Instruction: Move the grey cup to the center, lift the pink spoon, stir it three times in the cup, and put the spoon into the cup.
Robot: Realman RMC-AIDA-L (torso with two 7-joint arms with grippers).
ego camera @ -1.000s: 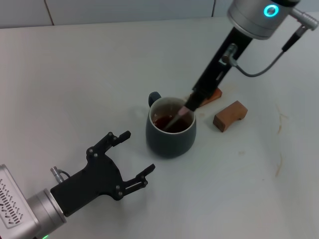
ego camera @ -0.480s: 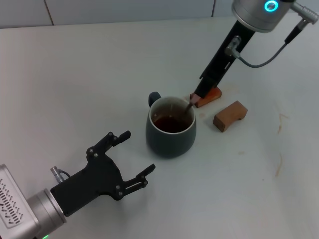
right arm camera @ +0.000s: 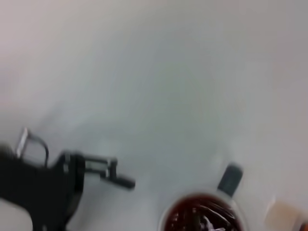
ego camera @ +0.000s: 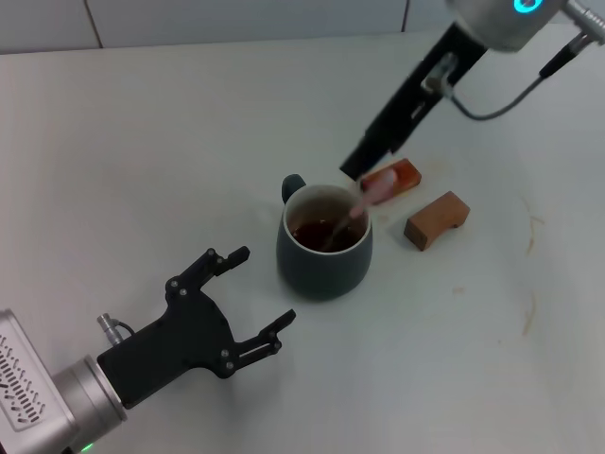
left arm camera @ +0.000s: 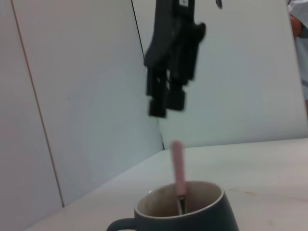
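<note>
I read the task as nearly finished. The white table point(ego camera: 170, 132) carries the grey cup point(ego camera: 323, 255) near its middle, holding brown liquid, and the pink spoon point(ego camera: 364, 199) stands in it, bowl down, handle leaning on the rim; nothing grips it. What I judge is left is only clearing the arms. My right gripper point(ego camera: 357, 163) hangs above and behind the cup, apart from the spoon; my left gripper point(ego camera: 241, 303) sits idle near the front, fingers spread, holding nothing. Two brown wooden blocks point(ego camera: 437, 219) lie beside the cup.

The left wrist view alone shows clear air between the right gripper point(left arm camera: 166, 103) and the handle top point(left arm camera: 177, 163), its fingers seemingly slightly parted. The right wrist view shows mostly table, with the liquid point(right arm camera: 202, 216) cut off at the bottom edge.
</note>
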